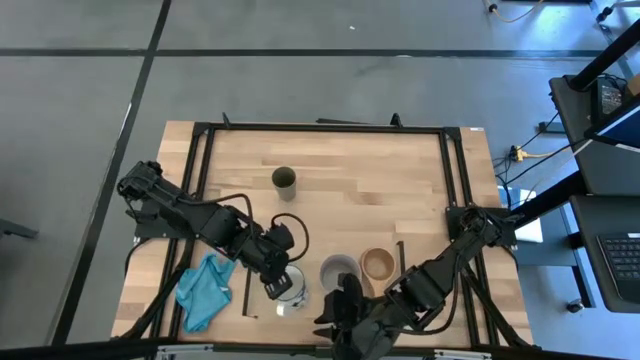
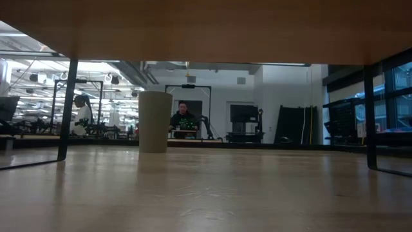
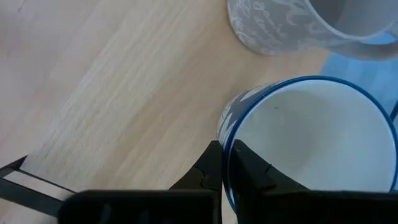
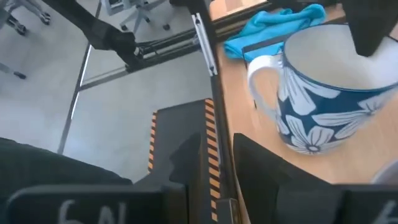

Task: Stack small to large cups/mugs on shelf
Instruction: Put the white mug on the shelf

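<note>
A white mug with blue flowers [image 1: 292,291] stands on the light-wood shelf [image 1: 310,262] near the table's near edge. Beside it are the grey mug [image 1: 338,270] and the tan wooden cup [image 1: 377,263]. My left gripper [image 1: 282,282] is shut on the white mug [image 3: 311,143]; the grey mug [image 3: 292,25] shows just beyond it. The dark olive cup [image 1: 284,180] stands alone farther back on the tabletop and appears in the low view [image 2: 155,121]. My right gripper [image 1: 338,306] is open at the near edge, close to the white mug [image 4: 323,93], touching nothing. My left gripper holds the white mug by its blue rim [image 3: 226,134], one finger [image 3: 208,171] outside the wall and the other finger [image 3: 255,177] inside the hollow. The fingers come from above, pointing down. The mug is upright, and its base [image 4: 305,148] appears to rest on the wood.
A teal cloth [image 1: 205,290] lies left of the shelf, by its black rail [image 1: 247,292]. The table's black frame [image 1: 320,128] runs around the wood, and hazard tape [image 4: 211,143] edges a dark mat on the floor. A person [image 2: 185,116] sits in the room beyond.
</note>
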